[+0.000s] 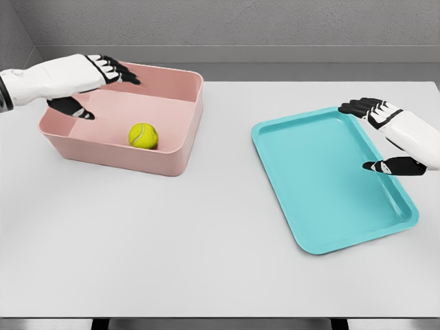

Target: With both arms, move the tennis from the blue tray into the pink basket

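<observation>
**Ball in the basket, both hands empty**

Tennis ball (143, 135): yellow-green, fuzzy-looking, pale seam curving across it. Lies on the floor of the pink basket (172, 148), toward the basket's front wall, a little right of its middle. My guess: light, springy, felt cover gives decent grip, but round, so it will roll if nudged. Best taken across its widest part, fingers on opposite sides, from above

Left hand (89, 79) over the basket's back-left corner, fingers (120, 71) stretched out and thumb down, holding nothing; well apart from the ball

Right hand (392, 134) far from the basket, above the right edge of the blue tray (323, 179), fingers loosely extended, empty. Tray holds nothing

Basket and tray both sit on the white desk (206, 240). By the layout, the transfer looks done
</observation>
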You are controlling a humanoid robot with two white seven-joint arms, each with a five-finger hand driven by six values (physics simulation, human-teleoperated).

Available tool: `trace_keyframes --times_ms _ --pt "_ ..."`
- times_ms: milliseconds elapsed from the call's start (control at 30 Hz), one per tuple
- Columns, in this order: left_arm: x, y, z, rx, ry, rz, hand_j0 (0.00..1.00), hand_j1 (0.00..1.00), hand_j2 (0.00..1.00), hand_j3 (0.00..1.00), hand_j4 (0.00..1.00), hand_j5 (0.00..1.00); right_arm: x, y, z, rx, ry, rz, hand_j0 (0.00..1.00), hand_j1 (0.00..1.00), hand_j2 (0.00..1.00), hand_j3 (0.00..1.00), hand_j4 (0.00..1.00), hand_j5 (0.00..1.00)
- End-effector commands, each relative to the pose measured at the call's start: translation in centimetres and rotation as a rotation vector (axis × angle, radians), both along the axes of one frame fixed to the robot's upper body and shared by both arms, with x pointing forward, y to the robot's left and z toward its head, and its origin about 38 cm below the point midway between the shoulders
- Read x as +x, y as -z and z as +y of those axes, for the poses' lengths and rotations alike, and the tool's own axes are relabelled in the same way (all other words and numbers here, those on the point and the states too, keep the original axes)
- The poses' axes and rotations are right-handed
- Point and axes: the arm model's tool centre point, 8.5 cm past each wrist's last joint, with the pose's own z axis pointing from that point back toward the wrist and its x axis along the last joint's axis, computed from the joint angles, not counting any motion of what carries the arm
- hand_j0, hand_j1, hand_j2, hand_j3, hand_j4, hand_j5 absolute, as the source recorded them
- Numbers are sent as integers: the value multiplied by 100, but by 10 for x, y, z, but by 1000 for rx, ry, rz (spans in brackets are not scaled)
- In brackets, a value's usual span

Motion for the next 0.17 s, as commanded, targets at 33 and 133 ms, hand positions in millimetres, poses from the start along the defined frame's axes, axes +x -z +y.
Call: trace_keyframes --times_ms 33,133 --pt "-8 -16 45 31 -93 -14 100 100 100 100 100 100 0 -1 0 7 0 1 100 100 100 100 100 100" --pt "-8 -14 57 37 -123 -5 100 100 100 100 100 100 0 0 -1 8 1 2 100 100 100 100 100 100"
